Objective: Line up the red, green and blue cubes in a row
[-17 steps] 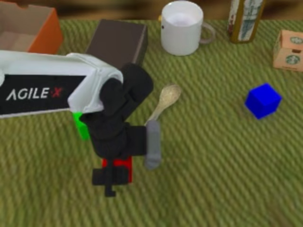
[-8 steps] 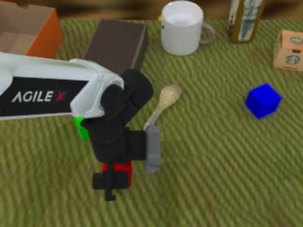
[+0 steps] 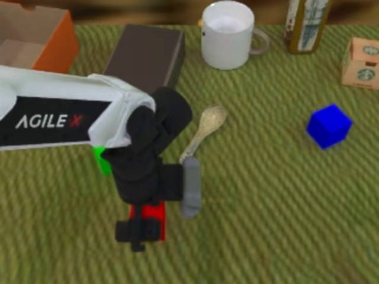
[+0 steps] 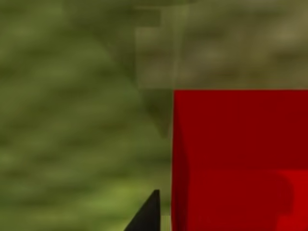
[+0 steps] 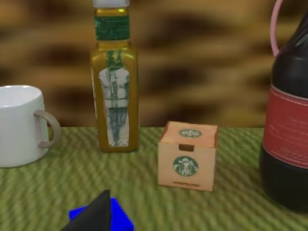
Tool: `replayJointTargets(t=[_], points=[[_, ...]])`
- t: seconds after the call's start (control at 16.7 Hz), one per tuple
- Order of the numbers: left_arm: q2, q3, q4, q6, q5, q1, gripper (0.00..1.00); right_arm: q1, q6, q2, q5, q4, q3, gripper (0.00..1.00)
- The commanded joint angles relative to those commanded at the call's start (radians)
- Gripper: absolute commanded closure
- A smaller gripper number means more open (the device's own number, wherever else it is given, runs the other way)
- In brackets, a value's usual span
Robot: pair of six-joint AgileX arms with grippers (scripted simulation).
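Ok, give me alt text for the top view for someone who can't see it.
The left arm's claw sits over the red cube near the table's left-centre, with the green cube peeking from under the arm. The blue cube lies alone far to the right.

Rough green woven cloth covers my worktop (image 3: 284,207); the mug (image 3: 227,35) looks glossy ceramic, the carton (image 5: 187,156) matt card.

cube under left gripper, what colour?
Red cube, beneath the left gripper; the left wrist view shows it best.
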Motion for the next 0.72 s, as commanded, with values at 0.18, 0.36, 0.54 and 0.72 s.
replayJointTargets(t=[0.18, 0.36, 0.54, 0.72], points=[[0.000, 0.000, 0.000, 0.000, 0.000, 0.000, 0.00, 0.000, 0.000, 0.000, 0.000, 0.000, 0.000, 0.00], [0.000, 0.000, 0.000, 0.000, 0.000, 0.000, 0.00, 0.000, 0.000, 0.000, 0.000, 0.000, 0.000, 0.00], [0.000, 0.000, 0.000, 0.000, 0.000, 0.000, 0.00, 0.000, 0.000, 0.000, 0.000, 0.000, 0.000, 0.00], [-0.006, 0.016, -0.017, 0.003, 0.000, 0.001, 0.00, 0.000, 0.000, 0.000, 0.000, 0.000, 0.000, 0.00]])
